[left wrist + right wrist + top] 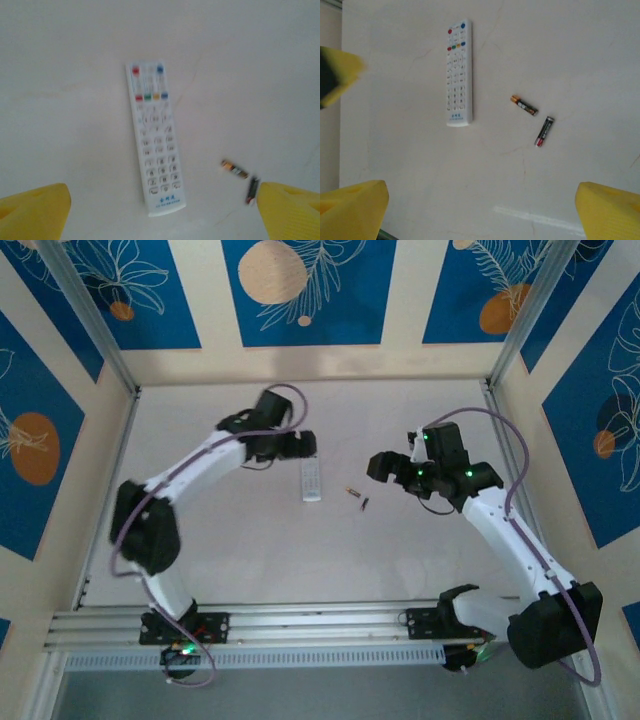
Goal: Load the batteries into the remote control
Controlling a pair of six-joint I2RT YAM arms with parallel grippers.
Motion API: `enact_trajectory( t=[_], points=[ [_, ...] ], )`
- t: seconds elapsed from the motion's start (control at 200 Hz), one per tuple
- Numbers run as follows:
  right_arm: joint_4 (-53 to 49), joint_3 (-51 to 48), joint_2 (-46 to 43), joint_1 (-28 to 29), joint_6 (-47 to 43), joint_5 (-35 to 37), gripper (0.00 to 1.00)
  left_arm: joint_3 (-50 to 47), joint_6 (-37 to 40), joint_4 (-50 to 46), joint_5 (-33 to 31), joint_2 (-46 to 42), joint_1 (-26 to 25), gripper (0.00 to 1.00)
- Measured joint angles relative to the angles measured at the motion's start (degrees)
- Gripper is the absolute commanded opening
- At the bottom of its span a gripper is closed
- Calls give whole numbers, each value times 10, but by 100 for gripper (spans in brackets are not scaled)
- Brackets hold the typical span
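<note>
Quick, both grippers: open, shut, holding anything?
Left gripper: open, holding nothing.
Right gripper: open, holding nothing.

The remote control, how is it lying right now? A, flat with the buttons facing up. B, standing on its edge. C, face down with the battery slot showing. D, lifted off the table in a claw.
A: the remote control lies flat on the table, and its rows of buttons show on its upper face.
</note>
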Motion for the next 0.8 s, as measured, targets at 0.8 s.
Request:
enact_trajectory(
  t=[0.8],
  points=[
    [-31,-10,-56,0,13,2,97,329,4,-211,-123,355,-45,58]
  ],
)
